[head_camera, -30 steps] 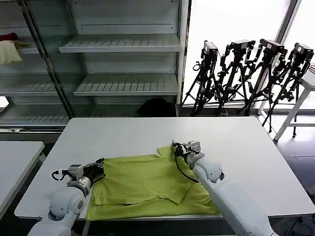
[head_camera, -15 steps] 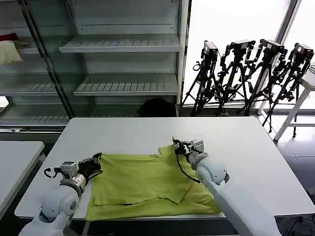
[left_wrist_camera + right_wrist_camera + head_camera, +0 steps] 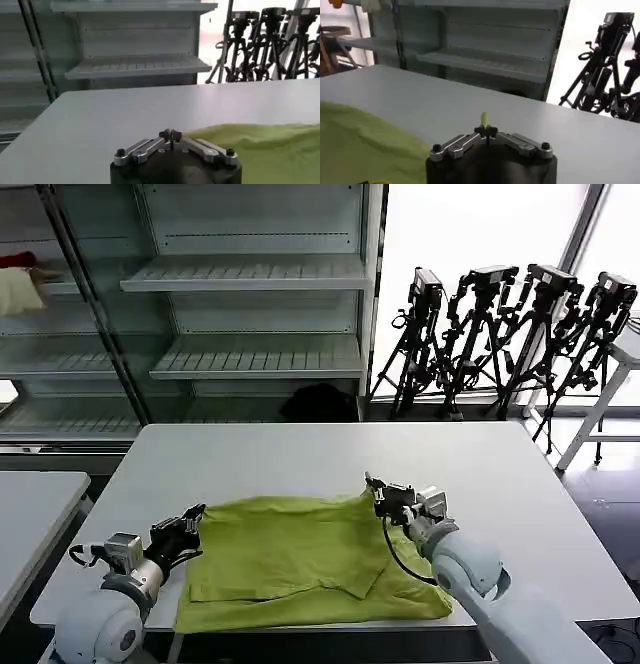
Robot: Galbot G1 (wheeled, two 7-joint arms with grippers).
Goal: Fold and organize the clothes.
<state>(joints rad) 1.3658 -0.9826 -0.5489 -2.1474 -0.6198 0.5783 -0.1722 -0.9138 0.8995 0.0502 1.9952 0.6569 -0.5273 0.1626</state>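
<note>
The clothes are one lime yellow-green T-shirt (image 3: pixel 300 559) lying partly folded on the white table (image 3: pixel 300 449), near its front edge. My left gripper (image 3: pixel 196 514) is shut at the shirt's far left corner. In the left wrist view the fingertips of the left gripper (image 3: pixel 170 134) meet right at the green cloth's (image 3: pixel 270 150) edge. My right gripper (image 3: pixel 372 484) is shut on the far right corner. In the right wrist view a sliver of green fabric (image 3: pixel 483 119) sticks up between the shut tips of the right gripper (image 3: pixel 485 130). The shirt's far edge runs nearly straight between the two grippers.
Empty metal shelving (image 3: pixel 250 284) stands behind the table, and a row of black tripods (image 3: pixel 500 324) stands at the back right. A second white table (image 3: pixel 30 504) is at the left. A cream and red cloth bundle (image 3: pixel 18 284) lies on a left shelf.
The right gripper has moved right and the left gripper left and nearer to me, each drawing its corner along. The shirt's far edge is wider and straighter.
</note>
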